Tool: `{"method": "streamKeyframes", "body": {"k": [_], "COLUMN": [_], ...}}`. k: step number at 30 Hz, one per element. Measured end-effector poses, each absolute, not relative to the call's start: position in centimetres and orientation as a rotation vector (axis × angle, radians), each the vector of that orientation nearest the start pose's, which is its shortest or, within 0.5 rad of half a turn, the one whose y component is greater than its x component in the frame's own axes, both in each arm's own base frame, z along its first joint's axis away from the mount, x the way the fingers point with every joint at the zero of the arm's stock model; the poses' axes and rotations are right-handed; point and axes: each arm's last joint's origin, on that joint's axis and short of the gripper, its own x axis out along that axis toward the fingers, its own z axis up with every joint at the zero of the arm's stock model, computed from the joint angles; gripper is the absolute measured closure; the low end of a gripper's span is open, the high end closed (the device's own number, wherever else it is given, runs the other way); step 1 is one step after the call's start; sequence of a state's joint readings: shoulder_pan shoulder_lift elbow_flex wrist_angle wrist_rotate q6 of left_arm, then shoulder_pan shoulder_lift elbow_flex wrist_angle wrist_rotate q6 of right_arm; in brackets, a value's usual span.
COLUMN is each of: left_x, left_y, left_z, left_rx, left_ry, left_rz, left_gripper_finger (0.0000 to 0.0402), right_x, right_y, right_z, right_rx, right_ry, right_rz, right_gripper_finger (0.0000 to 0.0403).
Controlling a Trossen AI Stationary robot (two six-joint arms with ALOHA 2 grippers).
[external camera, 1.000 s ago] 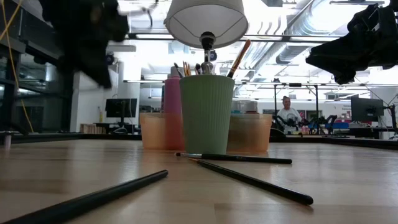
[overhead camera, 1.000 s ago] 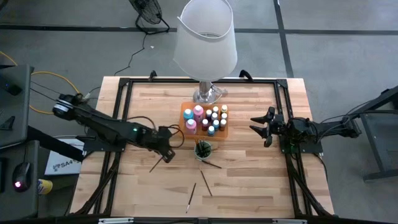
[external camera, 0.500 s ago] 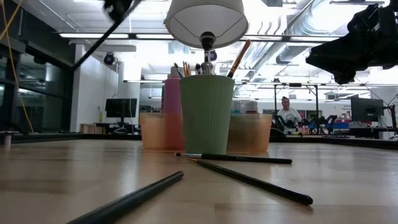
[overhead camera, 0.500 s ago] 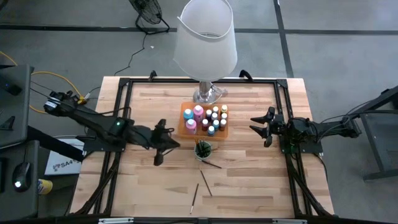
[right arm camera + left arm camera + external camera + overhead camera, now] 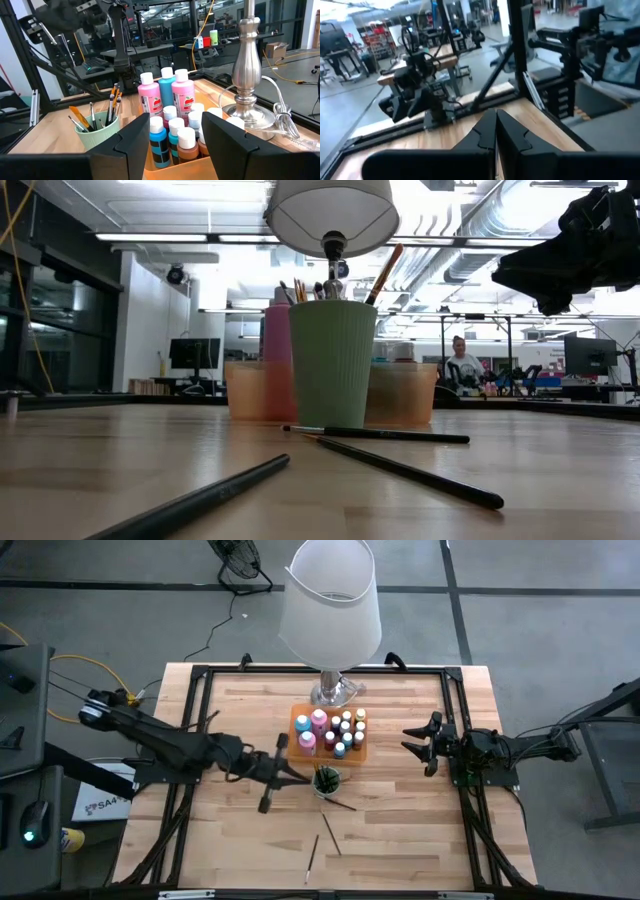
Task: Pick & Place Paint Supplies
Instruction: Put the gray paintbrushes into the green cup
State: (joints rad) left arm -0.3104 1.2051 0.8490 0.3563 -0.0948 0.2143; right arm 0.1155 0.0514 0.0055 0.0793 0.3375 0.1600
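- My left end effector [image 5: 283, 770] is pressed together. It seems to be pinching a thin brush [image 5: 266, 801], whose handle sticks out behind the tips and back toward my own arm. The left wrist view shows only the two closed fingers, so I judge this grip from above.
- I judge that I carry it this way so the brush can be tipped upright into the green cup [image 5: 326, 780]. The cup stands just ahead of my tips and already holds several brushes.
- My left arm reaches high and long across the desk [image 5: 400, 830], nearly straight, with the wrist aimed at the cup.
- The paint bottles [image 5: 318, 722] stand packed upright in the orange tray [image 5: 294, 712], just beyond the cup from my left end effector. They look already sorted.
- Loose brushes [image 5: 311, 852] lie flat on the desk on the near side of the cup, apart from my left tips. I judge these are still to be collected.
- My right end effector [image 5: 424, 743] is spread and empty. It is held level and faces the tray from the other side, near it but not touching, with the arm waiting.
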Motion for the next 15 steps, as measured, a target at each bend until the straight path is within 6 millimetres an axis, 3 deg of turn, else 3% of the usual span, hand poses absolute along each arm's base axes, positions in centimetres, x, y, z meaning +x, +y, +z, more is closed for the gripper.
{"method": "streamKeyframes", "body": {"k": [5, 15], "left_x": [28.5, 32.2], "left_y": [-7.1, -4.8], "left_z": [31.2, 27.3], "left_rx": [0.192, 0.066], "left_ry": [-0.103, -0.029], "left_rz": [-0.214, -0.181], "left_gripper_finger": [0.0401, 0.0401], "right_x": [9.9, 9.9], "right_y": [0.2, 0.2], "right_z": [16.9, 16.9], "right_rx": [0.167, 0.167], "right_ry": [-0.05, -0.05], "right_rz": [-0.219, -0.219], "right_gripper_finger": [0.0229, 0.0229]}}
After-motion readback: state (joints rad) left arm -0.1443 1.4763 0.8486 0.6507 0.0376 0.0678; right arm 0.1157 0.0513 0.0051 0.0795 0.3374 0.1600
